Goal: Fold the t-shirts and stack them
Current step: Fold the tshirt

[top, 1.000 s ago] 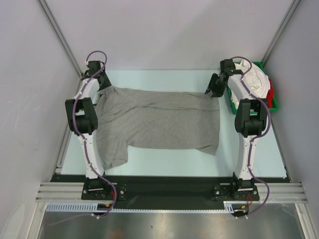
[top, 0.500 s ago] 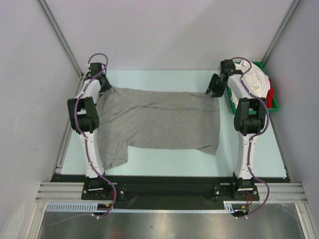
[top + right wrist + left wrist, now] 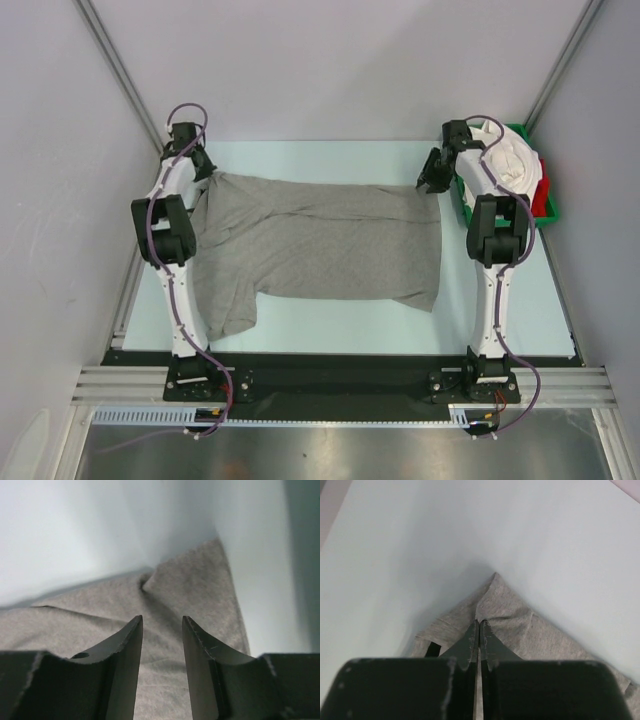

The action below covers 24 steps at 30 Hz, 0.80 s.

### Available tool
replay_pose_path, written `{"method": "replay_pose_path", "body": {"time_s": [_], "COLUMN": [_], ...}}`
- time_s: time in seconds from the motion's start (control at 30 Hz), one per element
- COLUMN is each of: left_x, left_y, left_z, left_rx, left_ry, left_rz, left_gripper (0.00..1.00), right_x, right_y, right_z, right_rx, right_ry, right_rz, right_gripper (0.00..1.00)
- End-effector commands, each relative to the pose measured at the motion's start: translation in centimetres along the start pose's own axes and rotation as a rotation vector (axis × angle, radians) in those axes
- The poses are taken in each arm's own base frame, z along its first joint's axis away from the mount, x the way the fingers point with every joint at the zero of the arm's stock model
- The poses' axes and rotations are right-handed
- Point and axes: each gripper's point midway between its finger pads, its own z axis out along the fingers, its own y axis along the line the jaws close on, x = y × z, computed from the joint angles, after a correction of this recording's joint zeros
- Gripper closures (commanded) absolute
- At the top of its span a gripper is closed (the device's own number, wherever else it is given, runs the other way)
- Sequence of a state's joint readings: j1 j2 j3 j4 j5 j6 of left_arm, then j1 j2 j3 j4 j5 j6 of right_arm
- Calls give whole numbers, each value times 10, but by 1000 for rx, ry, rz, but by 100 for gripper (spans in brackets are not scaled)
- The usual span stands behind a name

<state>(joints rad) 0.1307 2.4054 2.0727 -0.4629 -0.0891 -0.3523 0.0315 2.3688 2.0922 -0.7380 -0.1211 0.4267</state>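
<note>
A heather grey t-shirt point(image 3: 320, 245) lies spread flat across the table, one sleeve hanging toward the near left. My left gripper point(image 3: 203, 172) is at its far left corner. In the left wrist view the gripper point(image 3: 479, 624) has its jaws pressed together on a puckered fold of the grey t-shirt point(image 3: 520, 620). My right gripper point(image 3: 430, 183) hovers low over the far right corner. The right wrist view shows the gripper point(image 3: 162, 620) open, both fingers astride the grey t-shirt point(image 3: 190, 585) near a small wrinkle.
A green tray point(image 3: 463, 205) stands at the far right beside the right arm. It holds bundled white t-shirts point(image 3: 515, 160) and a red one point(image 3: 545, 195). Grey walls close in the table on the left, back and right.
My left gripper has closed on the shirt's far left corner and shifted slightly to the far left. The right gripper's jaws have narrowed a little over the far right corner.
</note>
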Motion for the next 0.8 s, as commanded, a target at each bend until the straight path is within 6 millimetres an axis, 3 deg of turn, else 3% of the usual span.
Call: {"method": "replay_pose_path", "body": {"time_s": [0.0, 0.17, 0.47, 0.63, 0.77], "left_x": [-33, -37, -36, -33, -31], "left_y": [-3, -5, -13, -11, -8], "left_z": [-7, -8, -3, -2, -1], "left_rx": [57, 93, 180, 181, 177], "left_ry": [-70, -73, -60, -51, -46], "left_rz": [-55, -84, -136, -144, -150], "left_gripper": [100, 100, 100, 100, 100], "right_x": [-30, -35, -43, -38, -30], "right_y": [-11, -34, -32, -33, -34], "right_z": [-7, -5, 20, 31, 37], "right_rx": [72, 163, 149, 144, 132], "right_ry": [-97, -120, -145, -123, -104], "right_rz": [15, -8, -85, -94, -97], "right_gripper": [55, 46, 37, 41, 52]}}
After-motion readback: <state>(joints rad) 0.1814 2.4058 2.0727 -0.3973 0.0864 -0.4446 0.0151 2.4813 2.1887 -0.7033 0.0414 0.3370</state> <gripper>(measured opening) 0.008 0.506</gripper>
